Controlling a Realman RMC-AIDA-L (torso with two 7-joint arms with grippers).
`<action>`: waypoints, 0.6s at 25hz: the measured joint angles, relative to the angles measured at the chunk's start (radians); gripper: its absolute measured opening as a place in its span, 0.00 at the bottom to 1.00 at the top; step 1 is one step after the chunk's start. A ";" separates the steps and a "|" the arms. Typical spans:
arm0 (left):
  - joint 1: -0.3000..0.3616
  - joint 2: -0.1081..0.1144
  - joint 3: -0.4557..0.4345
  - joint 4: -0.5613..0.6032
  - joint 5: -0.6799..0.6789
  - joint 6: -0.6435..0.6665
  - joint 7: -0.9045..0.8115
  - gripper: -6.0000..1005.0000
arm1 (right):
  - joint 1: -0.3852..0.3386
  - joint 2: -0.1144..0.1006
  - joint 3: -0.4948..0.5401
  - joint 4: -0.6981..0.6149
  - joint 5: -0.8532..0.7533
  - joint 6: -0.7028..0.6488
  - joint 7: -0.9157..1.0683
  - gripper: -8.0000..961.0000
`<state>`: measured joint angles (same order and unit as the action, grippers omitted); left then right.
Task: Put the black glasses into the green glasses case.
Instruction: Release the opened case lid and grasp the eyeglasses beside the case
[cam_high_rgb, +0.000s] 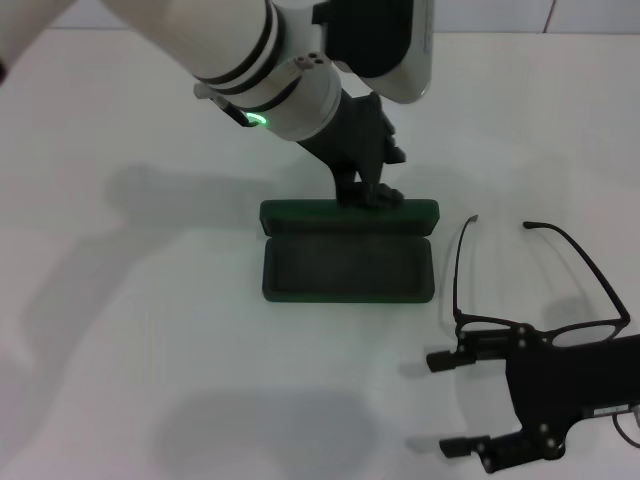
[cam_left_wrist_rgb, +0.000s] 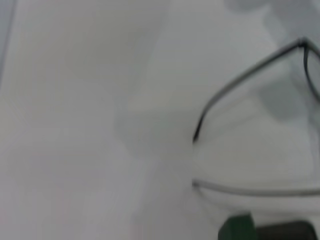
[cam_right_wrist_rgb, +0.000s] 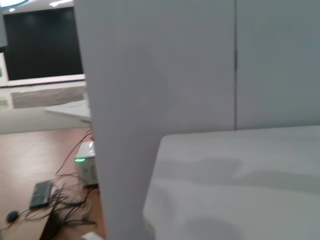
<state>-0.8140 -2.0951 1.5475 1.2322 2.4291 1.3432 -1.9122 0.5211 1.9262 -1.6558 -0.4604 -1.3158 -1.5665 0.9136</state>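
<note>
We see a plain white table filling the head view, with soft grey shadows at about nine and seven o'clock. In the right wrist view, a white wall panel rises at twelve o'clock. At eight o'clock lies a wooden floor with a dark keyboard, tangled cables and a small box showing a green light.

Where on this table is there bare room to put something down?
Left of the green glasses case the white table lies bare, as does the strip in front of it. It is crowded right, around the black glasses and right hand.
</note>
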 joint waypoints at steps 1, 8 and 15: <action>0.019 0.000 -0.006 0.024 -0.027 -0.005 0.006 0.38 | -0.006 0.002 0.013 0.000 0.000 0.000 -0.001 0.78; 0.310 0.002 -0.173 0.052 -0.682 -0.093 0.342 0.41 | -0.022 0.014 0.136 -0.013 0.000 -0.001 -0.043 0.78; 0.556 0.000 -0.193 -0.415 -1.504 0.056 0.975 0.49 | -0.020 0.018 0.171 -0.033 -0.001 -0.008 -0.050 0.78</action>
<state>-0.2580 -2.0947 1.3548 0.8173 0.9251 1.3993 -0.9373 0.5012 1.9446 -1.4846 -0.4938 -1.3168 -1.5742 0.8634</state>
